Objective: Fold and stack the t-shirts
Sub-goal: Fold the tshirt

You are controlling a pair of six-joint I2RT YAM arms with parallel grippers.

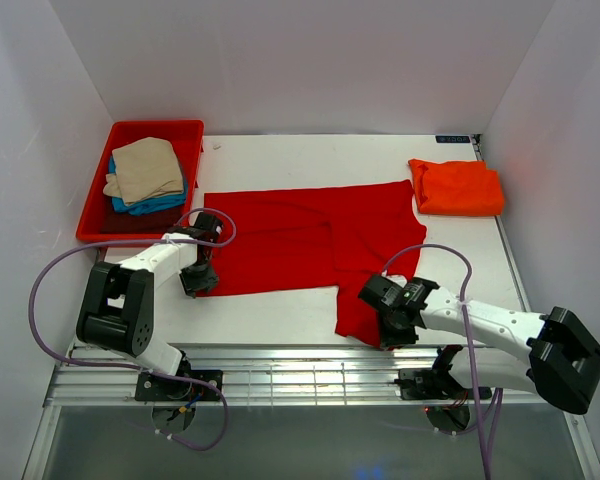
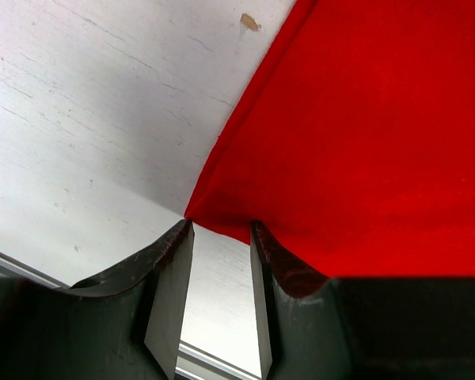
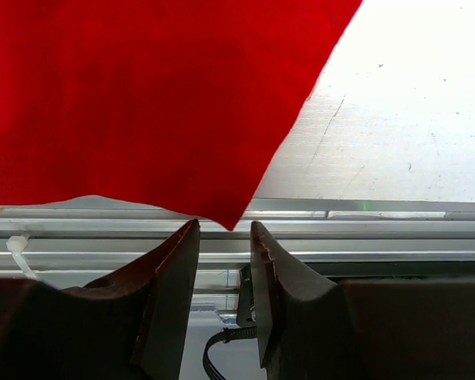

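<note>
While my left gripper [image 2: 222,229] and right gripper [image 3: 226,229] both gape open, need push each onto own corner of bright red t-shirt [image 1: 300,240], then pinch tight, lift together. Shirt lies spread on table [image 1: 280,160]. Both arms reach low, wrists tipped down at near corners.

- Spread t-shirt [image 1: 290,240]: bright red, plain.
- Folded t-shirt [image 1: 458,187]: orange-red, plain.
- Tray [image 1: 93,208]: red.
- Shirts in tray: beige shirt [image 1: 145,170] is seen on top, blue shirt [image 1: 158,205] beneath, dark red cloth [image 1: 130,222] under both.
- Table [image 1: 280,150]: white, marked w/ fine grey scratches; a small tan speck [image 2: 249,22] is shown.
- Left arm [image 1: 145,262] & right arm [image 1: 480,320]: white links, black joints.
- Cables [image 1: 40,300]: pale purple.
- Fingers [image 2: 170,277]: dark grey to black, edges tinted reddish.
- Front rail [image 1: 300,375]: silver.
</note>
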